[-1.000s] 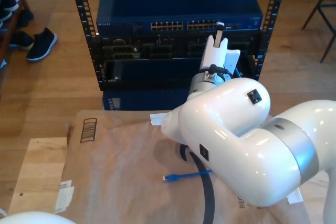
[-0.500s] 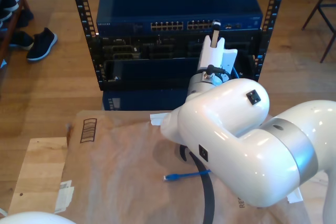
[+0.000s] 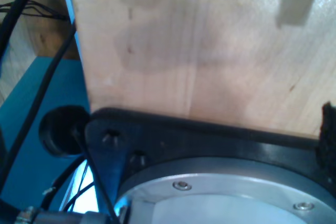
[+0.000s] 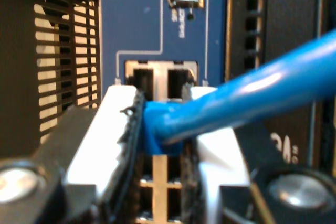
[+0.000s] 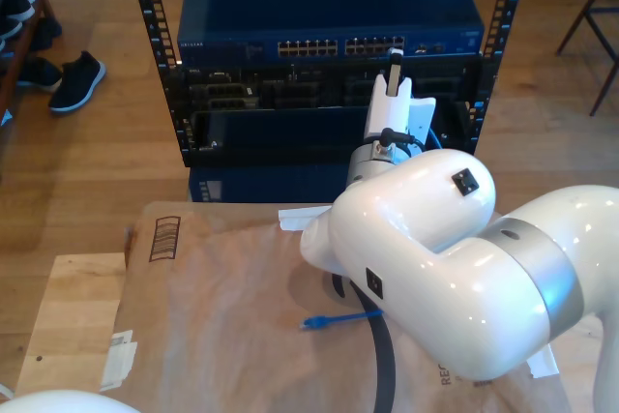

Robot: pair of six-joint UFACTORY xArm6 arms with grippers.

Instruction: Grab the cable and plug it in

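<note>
Blue cable (image 4: 247, 98) sits clamped at its plug end between the white fingers (image 4: 113, 124) of my second gripper (image 5: 395, 57), held right in front of a pair of ports (image 4: 160, 80) on the blue switch (image 5: 329, 7) in the rack. Its other plug lies on the brown paper (image 5: 222, 307) covering the table, in the exterior view. My first gripper's state cannot be told from its wrist view.

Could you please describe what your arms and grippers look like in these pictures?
My second arm is glossy white with rounded joints, a grey band and small black square markings. My second gripper has white fingers with black pads. A thin black cable loops at its wrist.
</note>
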